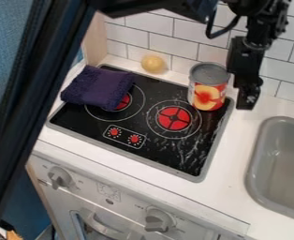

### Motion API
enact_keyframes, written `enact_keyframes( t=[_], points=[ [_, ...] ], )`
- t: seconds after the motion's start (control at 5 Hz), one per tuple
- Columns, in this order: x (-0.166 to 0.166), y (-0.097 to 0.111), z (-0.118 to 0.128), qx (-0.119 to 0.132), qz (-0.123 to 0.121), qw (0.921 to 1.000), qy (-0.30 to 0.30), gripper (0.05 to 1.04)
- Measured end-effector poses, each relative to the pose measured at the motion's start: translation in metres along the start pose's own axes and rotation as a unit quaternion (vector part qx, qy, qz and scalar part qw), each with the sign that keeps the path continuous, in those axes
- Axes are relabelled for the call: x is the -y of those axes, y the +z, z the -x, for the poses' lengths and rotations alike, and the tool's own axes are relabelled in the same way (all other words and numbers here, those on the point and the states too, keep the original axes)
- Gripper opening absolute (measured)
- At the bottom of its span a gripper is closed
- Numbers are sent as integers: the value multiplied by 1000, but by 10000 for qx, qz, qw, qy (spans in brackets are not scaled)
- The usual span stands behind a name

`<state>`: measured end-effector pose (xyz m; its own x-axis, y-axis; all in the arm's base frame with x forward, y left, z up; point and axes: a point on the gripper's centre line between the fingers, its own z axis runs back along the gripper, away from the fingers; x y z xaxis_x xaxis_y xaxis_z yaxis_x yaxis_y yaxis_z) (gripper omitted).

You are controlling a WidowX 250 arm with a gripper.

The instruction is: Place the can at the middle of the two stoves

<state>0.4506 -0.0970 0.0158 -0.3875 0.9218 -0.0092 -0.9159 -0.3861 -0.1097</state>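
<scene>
The gripper [246, 96] hangs down from the upper right, close beside the can's right side; whether the two touch, I cannot tell. Upright on the back right corner of the black stovetop [106, 123] is the can [207, 89], with a grey top and a red and yellow fruit label. The right burner [174, 118] lies in front and to the left of the can, uncovered. A dark purple cloth partly covers the left burner [122, 101].
The purple cloth [98, 86] lies folded over the stovetop's left rear. A round yellow object [153, 64] sits behind the stovetop by the tiled wall [150, 40]. At the right, a grey sink [257, 161] is set into the white counter [228, 187].
</scene>
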Motion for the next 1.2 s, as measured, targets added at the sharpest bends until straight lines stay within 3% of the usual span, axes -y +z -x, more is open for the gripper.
enact_keyframes(
  t=[0.6, 1.0, 1.2],
  points=[
    [27, -3, -48, 204, 49, 9950, 981, 999],
    [20, -10, -92, 489, -65, 9873, 1509, 998],
    [10, -1, -111, 491, -15, 9846, 1677, 998]
  ],
)
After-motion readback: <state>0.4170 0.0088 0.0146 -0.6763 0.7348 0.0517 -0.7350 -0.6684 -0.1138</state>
